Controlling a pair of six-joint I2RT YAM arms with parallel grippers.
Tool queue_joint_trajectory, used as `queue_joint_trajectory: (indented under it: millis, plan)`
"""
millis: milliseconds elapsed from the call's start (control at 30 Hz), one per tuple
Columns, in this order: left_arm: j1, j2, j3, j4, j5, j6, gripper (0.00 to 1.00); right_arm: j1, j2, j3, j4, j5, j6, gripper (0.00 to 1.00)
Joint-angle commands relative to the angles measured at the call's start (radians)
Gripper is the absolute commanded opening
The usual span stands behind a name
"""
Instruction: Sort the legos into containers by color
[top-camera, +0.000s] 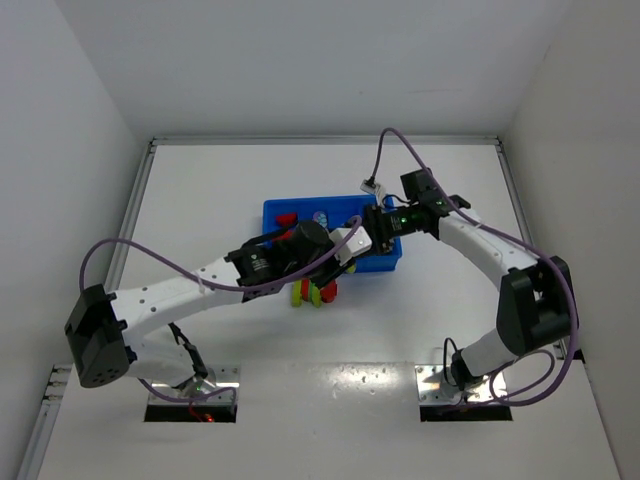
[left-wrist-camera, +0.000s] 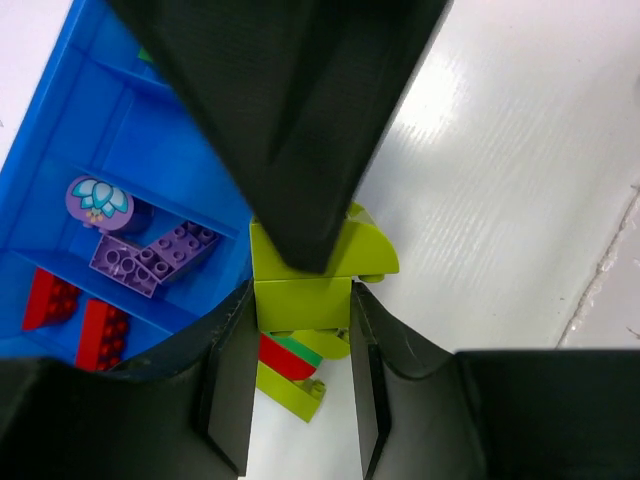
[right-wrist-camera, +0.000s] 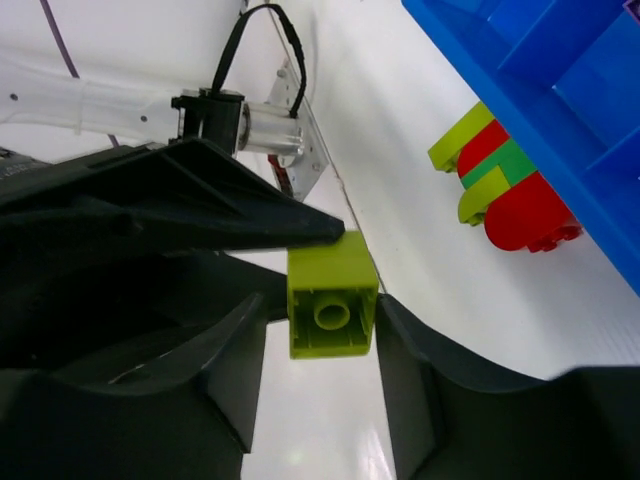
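Note:
My left gripper is shut on a yellow-green brick and holds it above the table beside the blue tray. My right gripper meets it there. In the right wrist view the same brick shows its hollow underside between my right fingers, touching one, with a gap to the other. A loose cluster of red, green and yellow-green bricks lies on the table in front of the tray. Purple bricks and red bricks lie in separate tray compartments.
The right gripper's finger fills the top of the left wrist view. The tray wall is well below the left fingers. White walls enclose the table on three sides.

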Motion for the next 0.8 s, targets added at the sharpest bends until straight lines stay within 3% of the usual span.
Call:
queue_joint_trajectory:
  millis: [0,33,267,533,767]
  plan:
    - [0.044,0.007,0.048,0.034,-0.026,0.012,0.19,0.008,-0.003,-0.029,0.037,-0.051,0.010,0.42]
    - [0.059,0.007,0.048,0.034,-0.026,0.003,0.19,0.008,-0.003,-0.041,0.037,-0.052,0.010,0.34]
    - [0.102,0.007,0.048,0.034,-0.015,-0.017,0.19,-0.027,-0.014,-0.029,0.047,-0.091,0.010,0.07]
    - [0.102,-0.033,-0.053,0.034,0.005,-0.035,0.19,-0.168,0.022,0.098,0.018,-0.049,-0.022,0.05]
    - [0.111,-0.073,-0.087,0.024,-0.008,-0.045,0.19,-0.144,0.112,0.210,0.029,0.131,-0.071,0.05]
